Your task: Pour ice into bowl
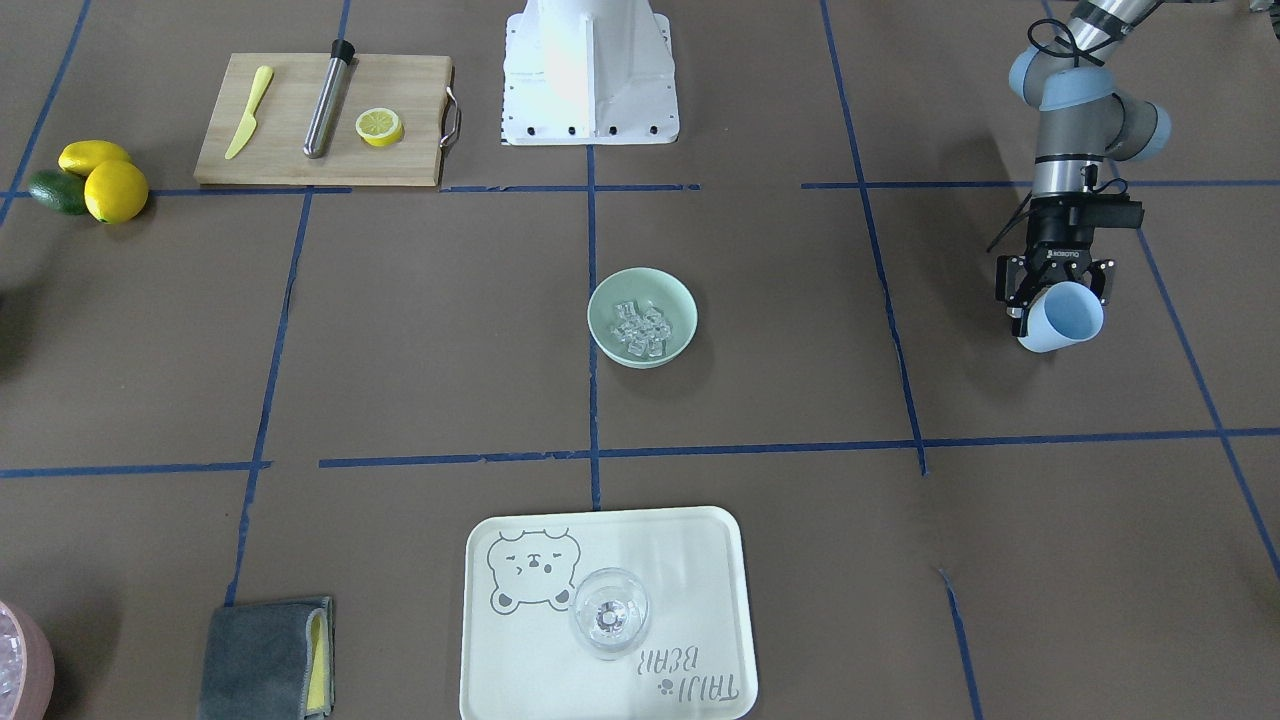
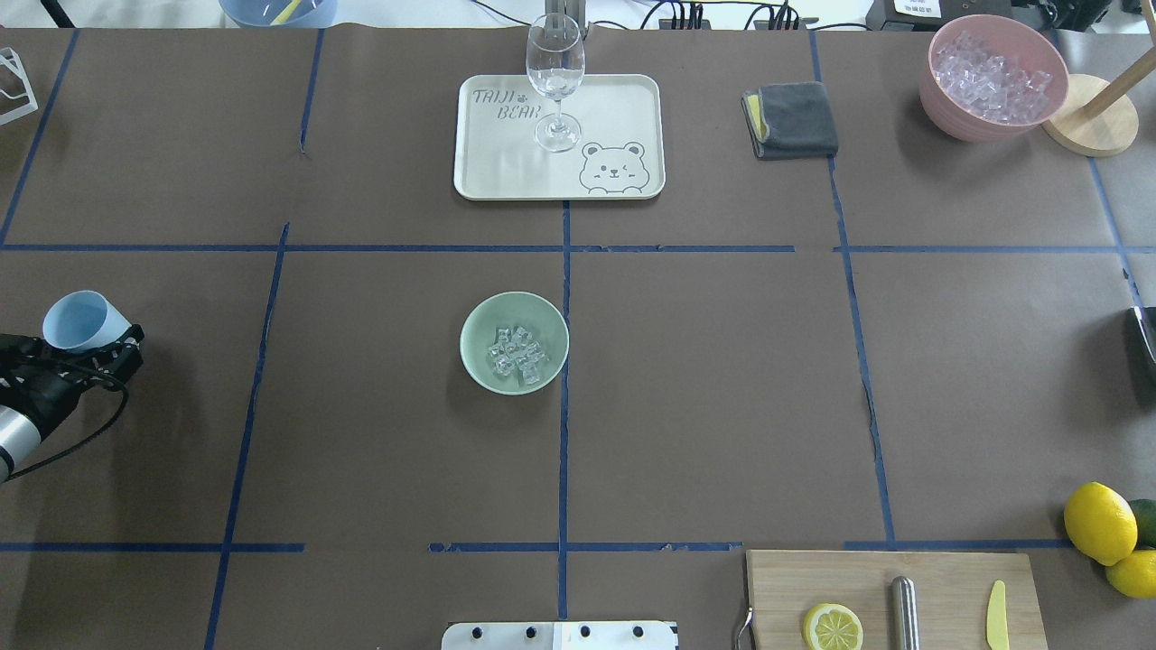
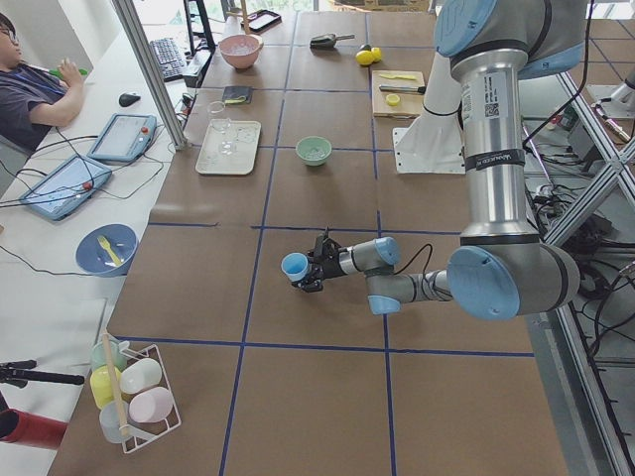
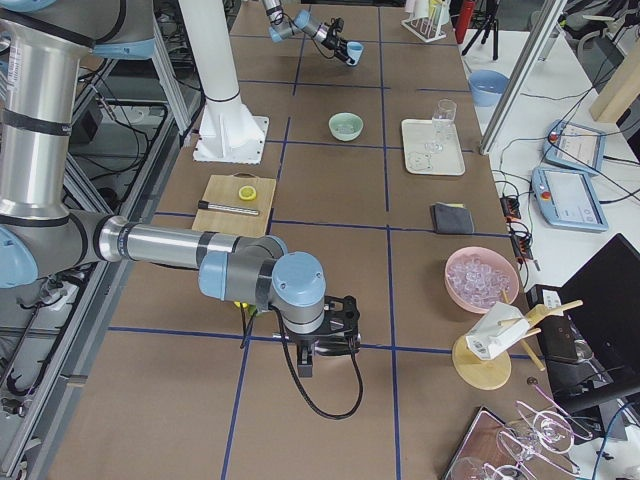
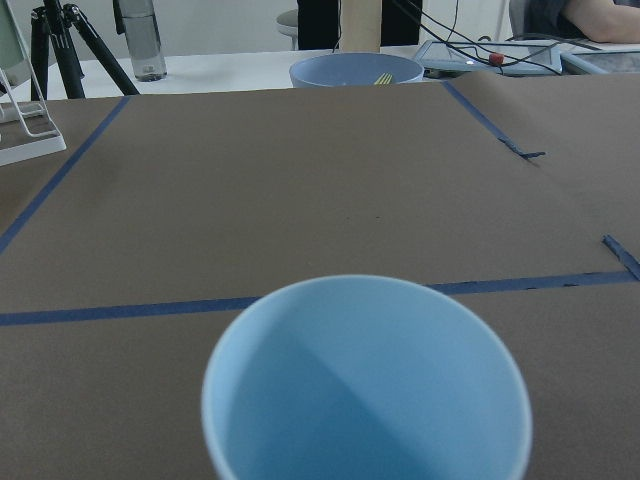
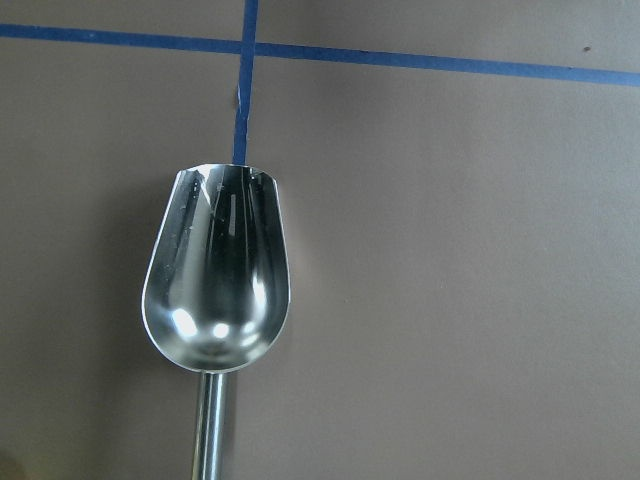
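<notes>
With the left gripper [image 1: 1055, 292], lets go of a blue cup [image 1: 1068, 318] at its lower part, fingers opening around its sides, mouth facing up. Leaves it standing on the table, out toward the table's left end, well apart from the bowl [image 1: 678, 298]. Shows the cup's inside bare and pale blue in the left wrist view.

Finds the ice [image 1: 640, 328] heaped as small clear cubes in the bottom of the mint-green bowl, upright at the middle of the table, just beside a blue tape line.

With the right gripper [image 4: 328, 345], points down well above the table near its right end; cannot tell whether wide or narrow. Looks from the right wrist view straight down on a metal scoop [image 6: 218, 290], hollow side up, handle running off the bottom edge; cannot tell whether gripped or only lying there.

Elsewhere:
- on the operators' side, a pale tray [image 1: 700, 540] printed with a bear, a wine glass [image 1: 609, 613] upright on it
- near the tray, a folded grey cloth [image 1: 260, 655], and beyond it a pink tub [image 2: 948, 104] full of clear cubes
- by the robot's base, a wooden board [image 1: 400, 90] carrying a lemon half [image 1: 380, 127], a yellow knife [image 1: 248, 112] and a steel rod [image 1: 326, 100]
- beside the board, two lemons [image 1: 115, 190] touching a dark green fruit [image 1: 55, 190]
</notes>
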You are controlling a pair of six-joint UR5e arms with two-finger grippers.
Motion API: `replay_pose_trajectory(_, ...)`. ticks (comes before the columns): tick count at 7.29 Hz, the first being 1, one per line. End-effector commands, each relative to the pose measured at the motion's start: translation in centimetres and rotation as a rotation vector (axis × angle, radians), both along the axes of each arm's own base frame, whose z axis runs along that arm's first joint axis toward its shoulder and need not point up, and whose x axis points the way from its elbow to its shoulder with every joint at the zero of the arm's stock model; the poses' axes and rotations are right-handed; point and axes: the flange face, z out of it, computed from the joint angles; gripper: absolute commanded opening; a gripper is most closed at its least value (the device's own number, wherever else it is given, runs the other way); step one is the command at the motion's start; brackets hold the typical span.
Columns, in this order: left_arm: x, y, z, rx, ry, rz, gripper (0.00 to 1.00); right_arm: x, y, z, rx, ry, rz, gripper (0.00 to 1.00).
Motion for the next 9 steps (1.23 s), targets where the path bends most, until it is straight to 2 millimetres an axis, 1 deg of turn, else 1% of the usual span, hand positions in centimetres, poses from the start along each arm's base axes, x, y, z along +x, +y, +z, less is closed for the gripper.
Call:
replay_pose_trajectory(1,0.0,0.0,-0.1,0.003,0.001,-0.004,1.00,0.0,0.0,0.0,0.000,0.000,0.000,1.00)
replay_pose_trajectory(2,-0.1,0.0,-0.3,0.009,0.002,-0.012,1.00,0.0,0.0,-0.2,0.003,0.000,0.000,1.00)
replay_pose_trajectory(3,-1.0,-0.2,-1.1,0.055,0.043,-0.067,1.00,0.0,-0.1,-0.2,0.004,0.000,-0.001,1.00)
replay_pose_trajectory(6,-4.3,0.5,-2.0,0.132,0.133,-0.147,1.00,0.0,-0.1,-0.2,0.004,0.000,-0.001,1.00)
replay_pose_trajectory(8,-5.0,0.5,-5.0,0.257,0.041,-0.090,1.00,0.0,-0.2,-0.2,0.005,0.001,0.000,1.00)
replay_pose_trajectory(9,-5.7,-0.5,-5.3,0.267,-0.002,-0.015,1.00,0.0,-0.2,-0.2,0.006,0.001,0.000,1.00)
